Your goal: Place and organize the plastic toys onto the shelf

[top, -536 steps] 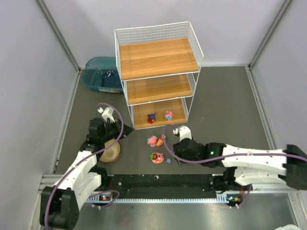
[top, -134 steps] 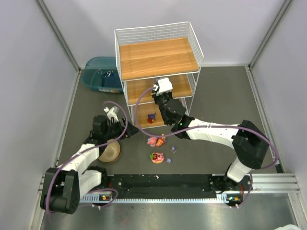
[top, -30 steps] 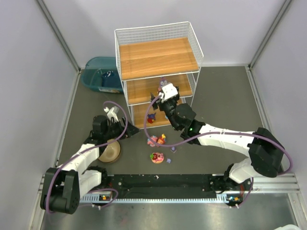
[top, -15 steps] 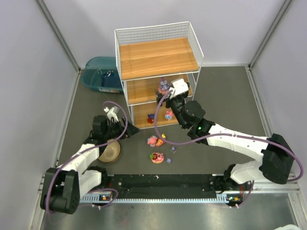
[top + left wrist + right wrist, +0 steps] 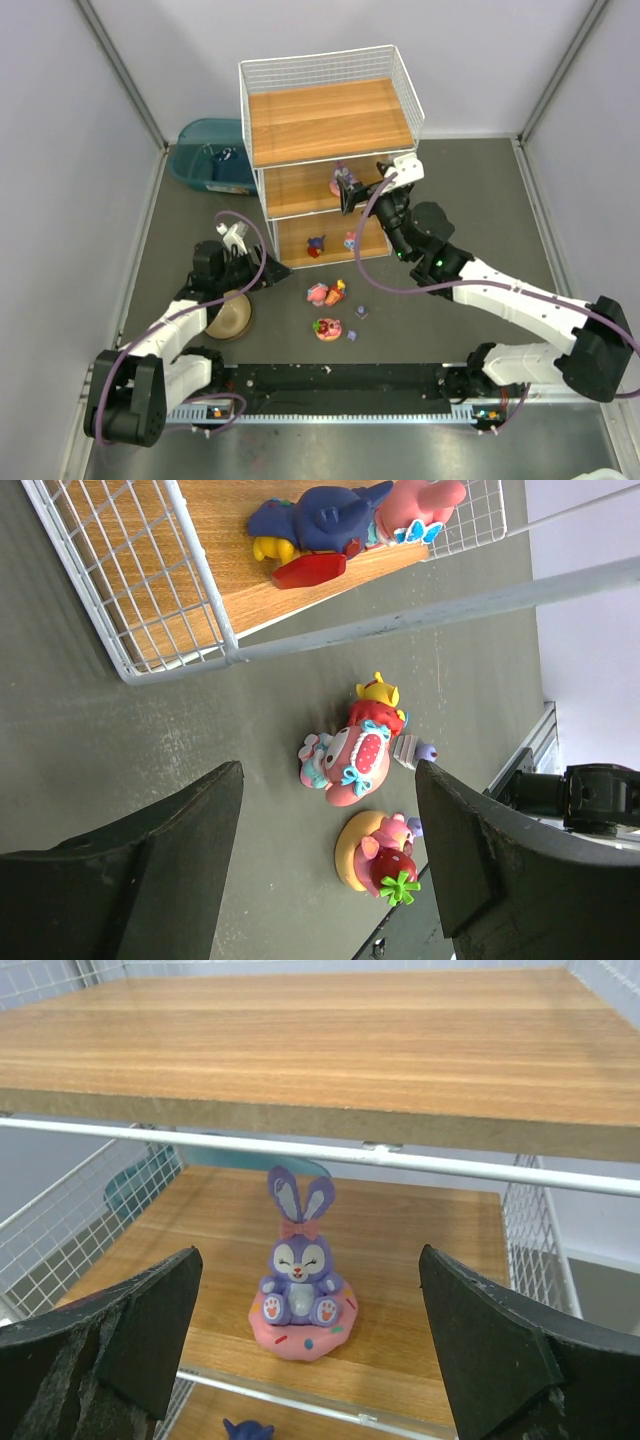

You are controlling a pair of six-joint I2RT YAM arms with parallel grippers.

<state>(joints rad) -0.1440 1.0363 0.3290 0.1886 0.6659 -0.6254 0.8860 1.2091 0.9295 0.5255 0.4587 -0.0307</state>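
Right gripper (image 5: 353,194) stands wide and empty before the shelf (image 5: 330,120), facing the purple bunny (image 5: 298,1280), which sits upright on the middle board near its front edge. Risk: a finger brushing the bunny could tip it off the board. Left gripper (image 5: 325,860) hangs wide and empty near the tan bowl (image 5: 232,318). A blue figure (image 5: 318,515) and pink doll (image 5: 425,500) occupy the bottom tier. The pink figure (image 5: 350,765) and yellow disc (image 5: 375,858) lie unshelved on the floor, with a tiny purple piece beside them, possibly a toy. The wire rail (image 5: 300,1150) narrows access.

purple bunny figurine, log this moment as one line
purple bunny figurine on pink base: upright, middle board, white wire shelf | right gripper: open, apart | left gripper: open, empty
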